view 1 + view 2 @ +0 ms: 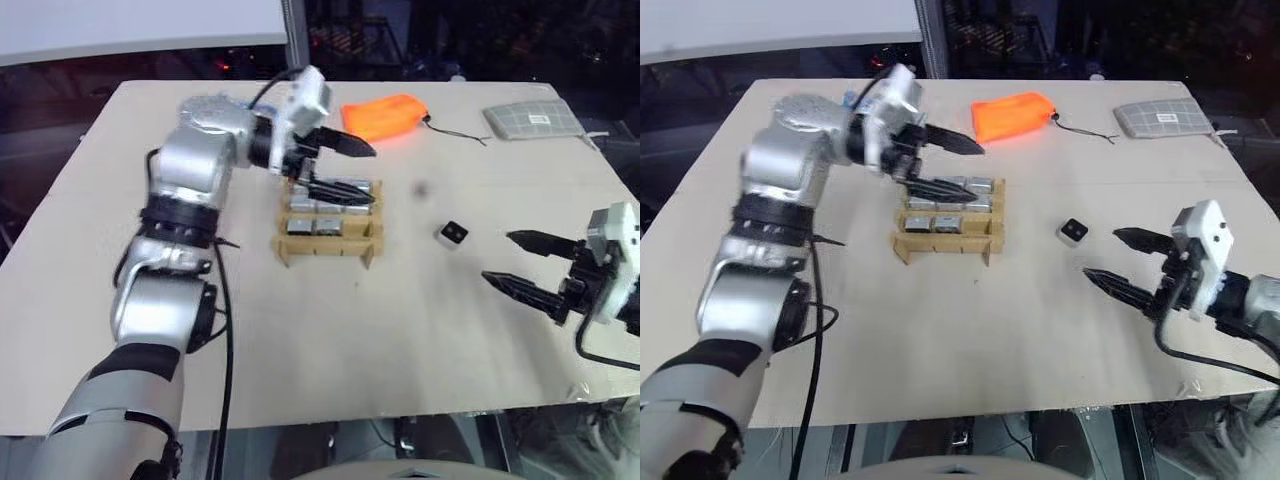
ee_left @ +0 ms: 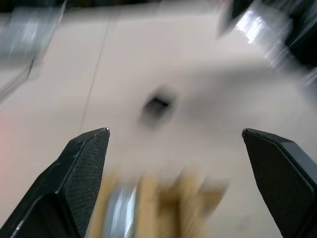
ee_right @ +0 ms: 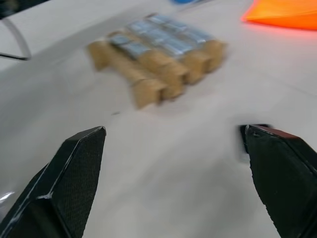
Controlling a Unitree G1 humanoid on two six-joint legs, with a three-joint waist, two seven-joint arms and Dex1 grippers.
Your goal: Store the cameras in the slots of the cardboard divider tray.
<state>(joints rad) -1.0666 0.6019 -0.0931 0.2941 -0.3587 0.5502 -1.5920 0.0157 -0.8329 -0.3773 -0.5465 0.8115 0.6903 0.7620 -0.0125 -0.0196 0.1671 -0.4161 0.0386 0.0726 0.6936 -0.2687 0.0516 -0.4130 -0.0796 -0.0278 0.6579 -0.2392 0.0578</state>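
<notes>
— Where is the cardboard divider tray (image 1: 330,225)?

— Near the middle of the bench (image 1: 300,340), a little toward the far edge and the robot's left. It stands flat, and silver-grey cameras (image 1: 318,207) sit in its slots; the row nearest the robot looks empty only at its right end.

— Are all the cameras stored?

— No. One loose camera (image 1: 453,233) lies on the bare bench surface to the right of the tray, well apart from it, with its dark lens facing up.

— What is the left pincer (image 1: 345,168) doing?

— It hangs over the far side of the tray, pointing toward the right edge of the bench. Its two black fingers stand wide apart with nothing between them. The lower finger is well above the cameras and does not touch them.

— And the right pincer (image 1: 520,262)?

— Near the right edge of the bench, pointing toward the tray. Its fingers are spread wide too and hold nothing. The loose camera lies just beyond its fingertips, between the pincer and the tray, not touched.

— Anything else on the bench?

— An orange pouch (image 1: 385,116) near the far edge, beyond the tray, and a grey checked pouch (image 1: 532,120) toward the far right corner.
</notes>
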